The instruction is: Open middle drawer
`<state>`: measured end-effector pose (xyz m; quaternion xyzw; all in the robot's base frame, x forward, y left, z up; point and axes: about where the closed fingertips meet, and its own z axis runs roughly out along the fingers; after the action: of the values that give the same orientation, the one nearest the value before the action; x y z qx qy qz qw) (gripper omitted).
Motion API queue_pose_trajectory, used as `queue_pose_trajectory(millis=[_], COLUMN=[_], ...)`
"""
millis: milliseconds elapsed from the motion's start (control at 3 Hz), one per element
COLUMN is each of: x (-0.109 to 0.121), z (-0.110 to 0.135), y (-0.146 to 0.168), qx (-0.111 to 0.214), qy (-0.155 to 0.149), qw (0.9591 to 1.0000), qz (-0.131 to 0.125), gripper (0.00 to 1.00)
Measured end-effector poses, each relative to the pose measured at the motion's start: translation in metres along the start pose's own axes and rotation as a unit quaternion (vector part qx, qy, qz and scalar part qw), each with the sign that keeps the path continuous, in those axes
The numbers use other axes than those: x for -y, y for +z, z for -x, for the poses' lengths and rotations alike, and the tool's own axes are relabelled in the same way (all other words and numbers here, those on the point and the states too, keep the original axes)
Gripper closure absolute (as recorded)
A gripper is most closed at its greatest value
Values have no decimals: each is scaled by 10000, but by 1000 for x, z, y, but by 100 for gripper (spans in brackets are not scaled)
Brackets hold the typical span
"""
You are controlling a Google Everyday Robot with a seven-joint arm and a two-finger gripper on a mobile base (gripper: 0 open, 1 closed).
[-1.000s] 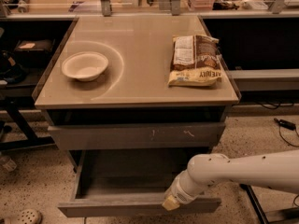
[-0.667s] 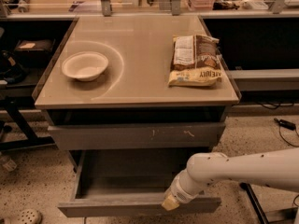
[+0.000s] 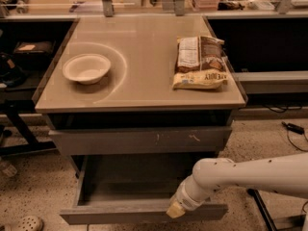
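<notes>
Though the last second has brought almost no movement, the middle drawer (image 3: 115, 214) stands pulled well out from under the table (image 3: 144, 88). Its plain grey front hangs far forward of the scratched drawer front (image 3: 139, 140) above it, and its bare grey floor is open to view. It sits where it sat a moment ago, so I'd judge the pull is finished, or near enough. The task looks about done, with probably only letting go and backing off still to come.

The gripper (image 3: 174, 210) rests at the top edge of that front, right of its middle, with its pale tip touching the lip. Whether it is spread or clamped on the edge I can't tell from here, since the tip shows only as one yellowish lump. The white arm (image 3: 250, 174) reaches in low from the right and has hardly shifted either. Up on the table, the white bowl (image 3: 86, 67) and the snack bag (image 3: 199, 61) lie well apart, undisturbed.
</notes>
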<state>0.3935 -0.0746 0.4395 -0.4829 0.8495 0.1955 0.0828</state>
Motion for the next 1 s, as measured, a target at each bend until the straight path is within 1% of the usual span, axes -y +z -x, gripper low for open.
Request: queue_pose_trajectory(millis=[333, 667, 1000], x=[-1, -5, -18], z=[1, -4, -22], y=[-3, -3, 0], qx=[0, -1, -58], qy=[1, 99, 304], qw=[10000, 9999, 9994], qz=[0, 34, 167], gripper=[100, 100, 100])
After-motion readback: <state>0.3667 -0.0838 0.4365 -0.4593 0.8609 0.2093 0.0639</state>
